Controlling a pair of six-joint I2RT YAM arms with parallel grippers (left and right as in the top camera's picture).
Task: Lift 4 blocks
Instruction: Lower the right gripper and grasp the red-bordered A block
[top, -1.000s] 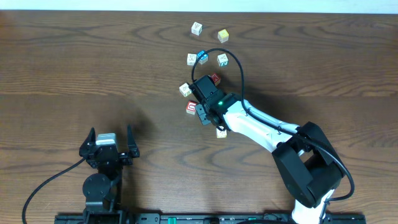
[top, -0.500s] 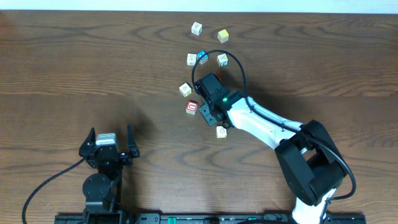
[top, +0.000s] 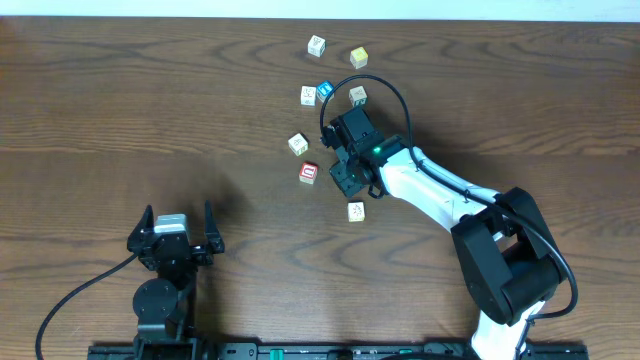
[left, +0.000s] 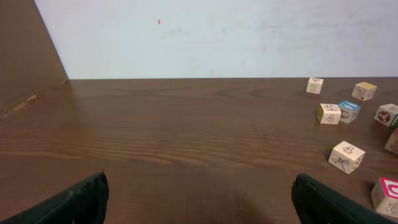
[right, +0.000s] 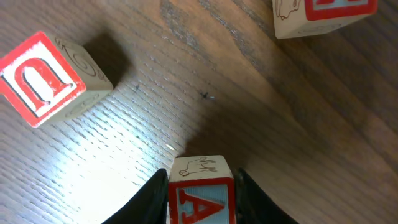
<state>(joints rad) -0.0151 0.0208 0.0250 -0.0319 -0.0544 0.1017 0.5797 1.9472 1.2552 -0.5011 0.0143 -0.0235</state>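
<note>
One red A block (right: 199, 186) pinched in my right claw (right: 200, 208), not yet raised off tabletop (right: 186, 81) so it doesn't count as lift. Red U block (right: 46, 78) lies nearby, untouched. Left claw (left: 200, 202) parked wide open, out of way.

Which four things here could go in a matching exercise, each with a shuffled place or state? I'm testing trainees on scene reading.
1 red wooden cube lettered A
2 red wooden cube lettered U
3 yellow wooden cube
4 left gripper

a open, away from every cube
b near the far edge of the table
c between the fingers of the right gripper
d untouched, beside the right gripper

Pairs: 1-c, 2-d, 3-b, 4-a
</note>
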